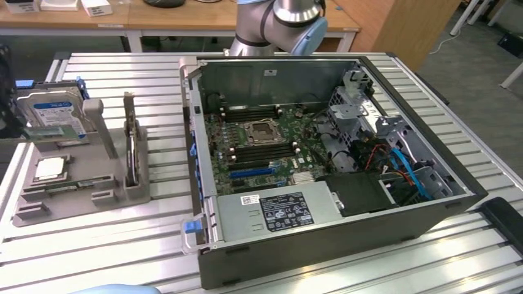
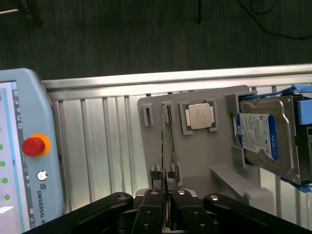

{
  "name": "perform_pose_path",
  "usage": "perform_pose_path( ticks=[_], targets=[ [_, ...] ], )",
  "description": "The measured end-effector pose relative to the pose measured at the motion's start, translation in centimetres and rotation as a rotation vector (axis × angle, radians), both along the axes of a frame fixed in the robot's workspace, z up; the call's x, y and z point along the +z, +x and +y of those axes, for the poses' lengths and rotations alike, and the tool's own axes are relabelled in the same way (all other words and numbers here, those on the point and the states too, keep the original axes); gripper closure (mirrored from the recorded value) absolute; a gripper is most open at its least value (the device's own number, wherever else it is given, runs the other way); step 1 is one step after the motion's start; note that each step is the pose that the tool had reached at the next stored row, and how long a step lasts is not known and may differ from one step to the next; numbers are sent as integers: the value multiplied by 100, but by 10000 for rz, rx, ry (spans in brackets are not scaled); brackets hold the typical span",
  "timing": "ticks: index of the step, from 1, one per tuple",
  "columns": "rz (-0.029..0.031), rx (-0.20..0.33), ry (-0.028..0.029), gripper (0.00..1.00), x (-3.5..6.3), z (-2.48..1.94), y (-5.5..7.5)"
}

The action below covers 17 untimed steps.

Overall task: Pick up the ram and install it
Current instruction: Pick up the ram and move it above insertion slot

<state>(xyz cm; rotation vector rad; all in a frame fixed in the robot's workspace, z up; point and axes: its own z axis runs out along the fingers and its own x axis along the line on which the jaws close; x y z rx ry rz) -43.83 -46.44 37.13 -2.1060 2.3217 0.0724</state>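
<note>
Claw: black two-fingered claw, jaws closed on the ram, holding it up above the table.
Ram: long, thin green circuit-board stick, held in the claw above the grey plastic holder, on the exterior view's left of the open black computer case.
Handling: likely light, stiff and fragile; I'd pinch the flat faces mid-length, clear of the contacts.
</note>
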Motion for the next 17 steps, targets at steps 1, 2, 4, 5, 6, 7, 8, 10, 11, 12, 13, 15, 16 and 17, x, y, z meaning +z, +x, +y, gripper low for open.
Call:
perform_pose_path(
  ticks=[1, 2, 4, 5, 6, 7, 8, 10, 11, 12, 13, 15, 16, 17],
  targets=[
    [0, -25, 0, 87, 37, 0, 0],
    [0, -46, 0, 87, 72, 0, 0],
    [1, -83, -1, 87, 137, 0, 0],
    [0, -95, 0, 87, 160, 0, 0],
    [0, -105, 0, 87, 176, 0, 0],
    [0, -110, 0, 87, 182, 0, 0],
    [-1, -111, 1, 87, 181, 0, 0],
    [2, -112, -2, 87, 182, 2, 2],
    [11, -110, -11, 87, 183, 2, 7],
    [15, -109, -11, 87, 183, 2, 20],
    [21, -109, -12, 87, 185, 2, 39],
    [32, -111, -11, 87, 190, 3, 87],
    [44, -111, -11, 87, 194, 3, 124],
    [57, -111, -11, 87, 200, 3, 160]
  ],
)
